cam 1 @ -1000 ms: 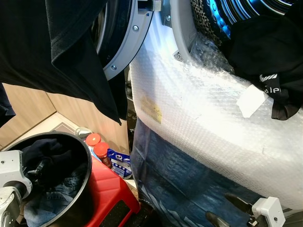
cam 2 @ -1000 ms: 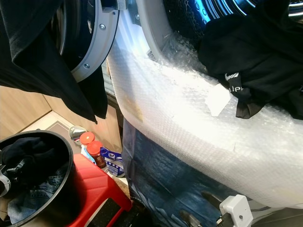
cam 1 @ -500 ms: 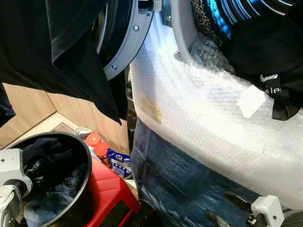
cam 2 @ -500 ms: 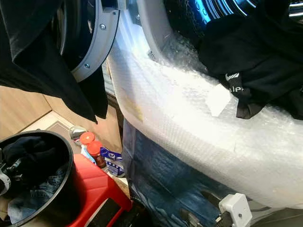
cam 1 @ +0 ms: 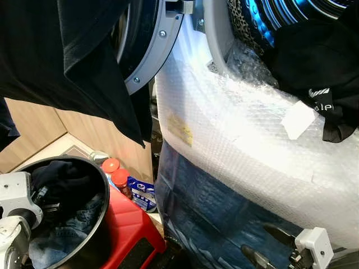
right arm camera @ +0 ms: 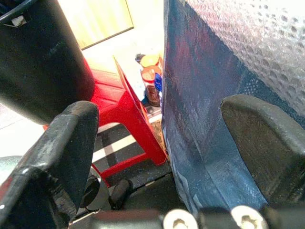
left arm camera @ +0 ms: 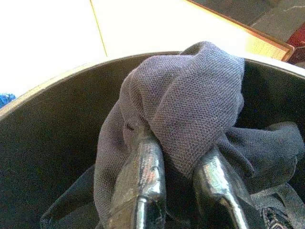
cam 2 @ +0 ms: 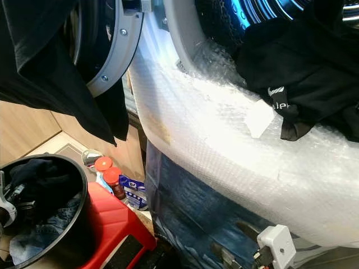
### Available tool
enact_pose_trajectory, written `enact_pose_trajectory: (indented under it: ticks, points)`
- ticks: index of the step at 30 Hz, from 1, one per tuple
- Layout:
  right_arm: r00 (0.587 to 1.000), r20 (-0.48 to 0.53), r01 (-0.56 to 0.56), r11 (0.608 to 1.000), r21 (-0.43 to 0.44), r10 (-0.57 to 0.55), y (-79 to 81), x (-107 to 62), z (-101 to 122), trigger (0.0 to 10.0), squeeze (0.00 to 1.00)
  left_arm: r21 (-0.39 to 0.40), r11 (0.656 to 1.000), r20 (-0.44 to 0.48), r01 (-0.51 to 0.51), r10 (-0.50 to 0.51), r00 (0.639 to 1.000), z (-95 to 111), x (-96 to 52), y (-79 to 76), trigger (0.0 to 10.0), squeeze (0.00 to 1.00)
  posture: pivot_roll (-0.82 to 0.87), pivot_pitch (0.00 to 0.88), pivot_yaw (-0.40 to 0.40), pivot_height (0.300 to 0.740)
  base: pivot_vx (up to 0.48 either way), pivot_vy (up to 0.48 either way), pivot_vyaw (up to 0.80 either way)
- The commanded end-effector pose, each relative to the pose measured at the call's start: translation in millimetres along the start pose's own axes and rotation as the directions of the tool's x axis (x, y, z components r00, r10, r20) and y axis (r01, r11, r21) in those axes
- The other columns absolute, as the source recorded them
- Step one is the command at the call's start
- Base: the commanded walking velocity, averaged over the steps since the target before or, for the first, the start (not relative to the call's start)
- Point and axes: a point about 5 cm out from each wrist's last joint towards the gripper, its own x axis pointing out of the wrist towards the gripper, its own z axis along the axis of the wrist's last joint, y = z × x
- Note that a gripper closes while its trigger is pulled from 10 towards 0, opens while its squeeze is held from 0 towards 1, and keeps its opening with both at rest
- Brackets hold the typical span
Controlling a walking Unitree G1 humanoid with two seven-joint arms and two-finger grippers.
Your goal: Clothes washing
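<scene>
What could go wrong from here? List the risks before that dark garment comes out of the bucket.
The left gripper pinches only a fold of the dark garment, so it may slip free. The garment lies tangled with jeans in the black bucket, which might drag along. The black shirt draped over the washer door could snag the load.

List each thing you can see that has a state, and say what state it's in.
washer door: swung open, a dark cloth draped over it
black bucket: standing on the red stool, holding clothes
dark garment: pinched in the left gripper, inside the bucket
right gripper: open, holding nothing
black garment: hanging out of the drum opening
</scene>
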Motion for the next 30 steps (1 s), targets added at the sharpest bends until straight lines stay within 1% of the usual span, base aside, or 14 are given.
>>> enact_pose_trajectory:
  ticks: [1,3,10,14,19,20,21,22,24,25,26,27,29,30]
  points:
    - [1.000,-0.024,-0.006,1.000,0.011,0.007,1.4,-0.8,-5.6,10.0,0.00,-0.013,1.000,0.017,-0.001,0.001,1.000,2.7,-3.7,-0.1,0.0,0.00,-0.03,0.154,-0.039,0.740,0.000,0.000,0.00]
    - [1.000,-0.024,-0.009,1.000,0.011,0.009,1.2,0.1,-5.6,10.0,0.00,0.000,1.000,0.016,0.001,-0.001,1.000,3.0,-4.6,-0.9,0.0,0.00,-0.03,0.152,-0.041,0.740,0.000,0.000,0.00]
    - [0.999,-0.027,-0.026,1.000,0.007,0.027,0.0,3.8,-5.9,10.0,0.00,-0.009,1.000,0.030,-0.003,0.004,1.000,4.9,-8.0,-4.4,0.0,0.00,-0.02,0.144,-0.041,0.740,0.000,0.000,0.00]
    - [0.998,-0.049,-0.047,0.999,-0.004,0.046,-0.2,5.5,-8.0,10.0,0.00,-0.038,0.999,0.064,0.021,-0.018,0.998,9.1,-11.8,-10.9,0.0,0.00,-0.02,0.135,-0.042,0.740,0.000,0.000,0.00]
    - [0.998,-0.044,-0.051,0.998,-0.028,0.049,-7.5,9.8,-4.2,10.0,0.00,-0.029,0.995,0.147,0.096,-0.090,0.985,17.9,-18.5,-27.8,0.0,0.00,-0.01,0.122,-0.047,0.740,0.000,0.000,0.00]
    - [0.998,-0.044,-0.051,0.998,-0.031,0.050,-7.9,10.1,-4.1,10.0,0.00,-0.027,0.995,0.151,0.099,-0.093,0.984,18.3,-18.7,-28.7,0.0,0.00,-0.01,0.122,-0.047,0.740,0.000,0.000,0.00]
    - [0.998,-0.041,-0.049,0.998,-0.036,0.047,-9.6,10.8,-3.2,10.0,0.00,-0.023,0.992,0.163,0.123,-0.117,0.980,19.9,-19.8,-32.7,0.0,0.00,-0.01,0.117,-0.049,0.740,0.000,0.000,0.00]
    - [0.999,-0.035,-0.040,0.998,-0.042,0.039,-13.0,12.2,-1.5,10.0,0.00,-0.013,0.987,0.186,0.158,-0.153,0.971,22.8,-22.0,-39.6,0.0,0.00,-0.01,0.116,-0.050,0.740,0.000,0.000,0.00]
    - [0.999,-0.030,-0.038,0.998,-0.052,0.036,-17.3,14.5,1.1,10.0,0.00,-0.027,0.977,0.215,0.213,-0.202,0.955,26.2,-25.8,-50.4,0.0,0.00,-0.01,0.108,-0.053,0.740,0.000,0.000,0.00]
    - [0.999,-0.028,-0.044,0.997,-0.062,0.042,-20.0,16.7,3.1,10.0,0.00,-0.014,0.966,0.232,0.257,-0.247,0.941,28.4,-28.7,-60.0,0.0,0.00,-0.01,0.102,-0.055,0.740,0.000,0.000,0.00]
    - [0.999,-0.027,-0.047,0.997,-0.067,0.045,-21.0,17.7,4.0,10.0,0.00,-0.006,0.962,0.236,0.271,-0.262,0.936,29.2,-29.8,-63.9,2.9,0.00,-0.01,0.097,-0.056,0.740,0.000,0.000,0.00]
    - [0.998,-0.027,-0.051,0.996,-0.073,0.049,-22.1,18.6,5.1,10.0,0.00,-0.002,0.957,0.242,0.289,-0.280,0.929,30.8,-31.2,-68.4,10.0,0.00,0.00,0.096,-0.057,0.740,0.000,0.000,0.00]
    - [0.998,-0.026,-0.055,0.995,-0.079,0.053,-24.0,19.9,6.5,10.0,0.00,0.002,0.950,0.258,0.313,-0.303,0.917,33.8,-33.4,-74.3,10.0,0.00,0.00,0.090,-0.059,0.740,0.000,0.000,0.00]
    - [0.998,-0.023,-0.061,0.994,-0.088,0.059,-26.6,22.4,8.3,10.0,0.00,0.023,0.936,0.295,0.350,-0.341,0.893,40.5,-38.1,-83.3,10.0,0.00,0.00,0.080,-0.061,0.740,0.000,0.000,0.00]
